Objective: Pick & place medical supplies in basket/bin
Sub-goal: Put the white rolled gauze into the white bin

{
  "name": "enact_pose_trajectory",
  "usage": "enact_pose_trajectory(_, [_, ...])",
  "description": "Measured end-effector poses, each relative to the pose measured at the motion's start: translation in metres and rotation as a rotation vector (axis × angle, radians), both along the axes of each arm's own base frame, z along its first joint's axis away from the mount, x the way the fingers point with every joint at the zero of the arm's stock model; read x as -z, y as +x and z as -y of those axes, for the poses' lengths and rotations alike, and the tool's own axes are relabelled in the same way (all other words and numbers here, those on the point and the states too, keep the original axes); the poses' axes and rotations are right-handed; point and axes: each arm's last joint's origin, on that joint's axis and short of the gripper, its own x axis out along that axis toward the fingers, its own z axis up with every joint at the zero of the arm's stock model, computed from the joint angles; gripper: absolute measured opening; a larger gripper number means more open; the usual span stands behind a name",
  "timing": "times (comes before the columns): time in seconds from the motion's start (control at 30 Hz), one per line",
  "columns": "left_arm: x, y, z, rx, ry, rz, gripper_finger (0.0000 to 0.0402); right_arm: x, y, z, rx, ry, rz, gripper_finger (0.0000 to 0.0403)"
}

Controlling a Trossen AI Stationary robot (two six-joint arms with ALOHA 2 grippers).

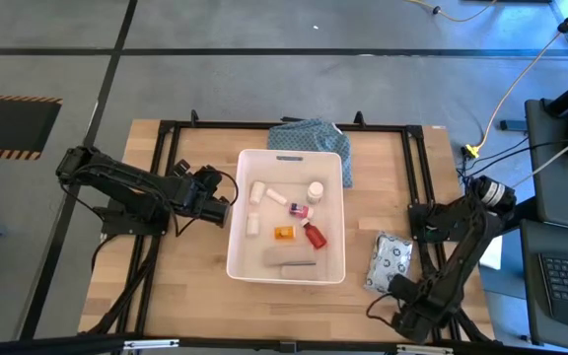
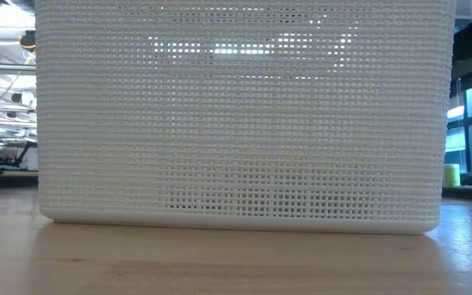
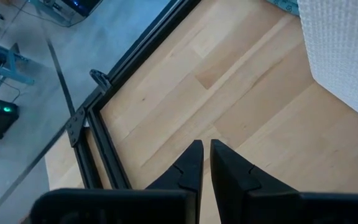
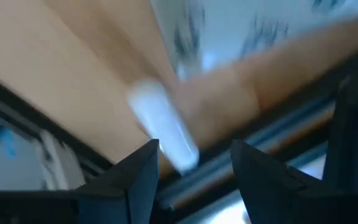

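Supplies (image 1: 286, 219) only in high view

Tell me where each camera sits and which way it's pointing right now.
High view: overhead, straight down on the white bin, the pouch and both arms.
Low view: table height, facing the bin's mesh wall; no arm shows.
Left wrist view: looks past the shut left claw at bare table beside the bin.
Right wrist view: looks past the open right claw, blurred, toward the pouch.
Three views share the bin.
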Motion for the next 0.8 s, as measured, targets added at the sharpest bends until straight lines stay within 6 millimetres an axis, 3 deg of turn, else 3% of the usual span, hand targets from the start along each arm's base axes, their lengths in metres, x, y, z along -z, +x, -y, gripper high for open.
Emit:
enact_pose_trajectory(0.33, [0.000, 0.000, 0.000, -0.001, -0.017, -0.003, 0.0024, 0.027, -0.010, -0.007, -0.007, 0.113, 0.030, 0.0200])
enact_pose_trajectory(0.63, [0.000, 0.000, 0.000, -0.004, -0.016, -0.003, 0.0020, 0.050, -0.019, 0.006, -0.017, 0.065, 0.027, 0.0200])
enact_pose_trajectory(0.8, [0.000, 0.000, 0.000, -0.004, -0.016, -0.002, 0.0021, 0.054, -0.019, 0.005, -0.100, 0.106, 0.056, 0.0199])
